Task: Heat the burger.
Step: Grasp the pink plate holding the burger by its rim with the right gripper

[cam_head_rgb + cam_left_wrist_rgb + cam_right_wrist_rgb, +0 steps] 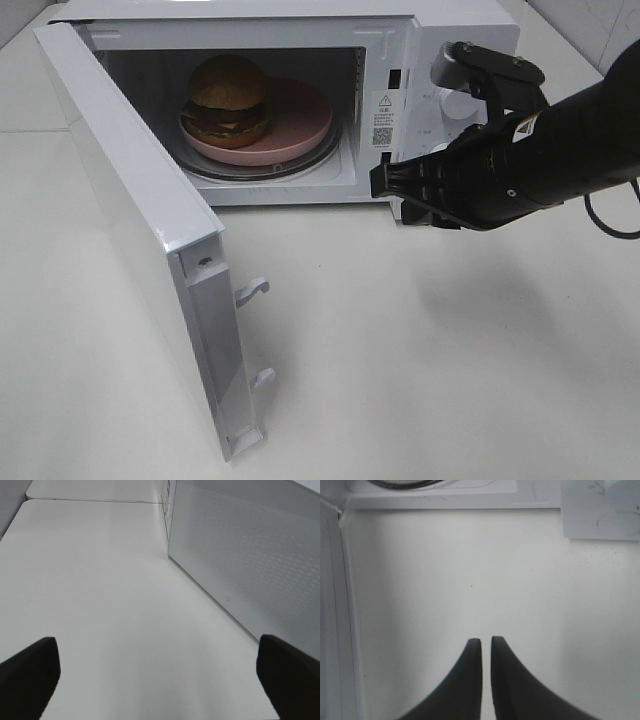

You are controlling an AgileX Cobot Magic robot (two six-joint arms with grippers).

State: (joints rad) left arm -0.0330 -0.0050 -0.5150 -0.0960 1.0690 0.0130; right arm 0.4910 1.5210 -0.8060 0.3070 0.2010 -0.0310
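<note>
The burger (227, 95) sits inside the microwave (450, 25), on the pink plate (300, 130) toward its 10 o'clock edge, so I judge the step in hand is shutting the door (130, 220), which stands swung wide toward 7 o'clock of the cavity; the right arm (560, 150) hovers above the desk (400, 350) at about 4 o'clock of the opening, just in front of the control panel (420, 95); the right jaws are pressed together on nothing; the left jaws are spread wide and empty, with a white perforated panel (240, 555) close beside one fingertip (287, 675), though I cannot tell for sure that it is the door's outer face; to do this well I would push flat on the door's outer face near its free edge, far from the hinge, follow its arc, keep the right arm out of the closing gap, and press until the latch hooks (252, 290) seat.
</note>
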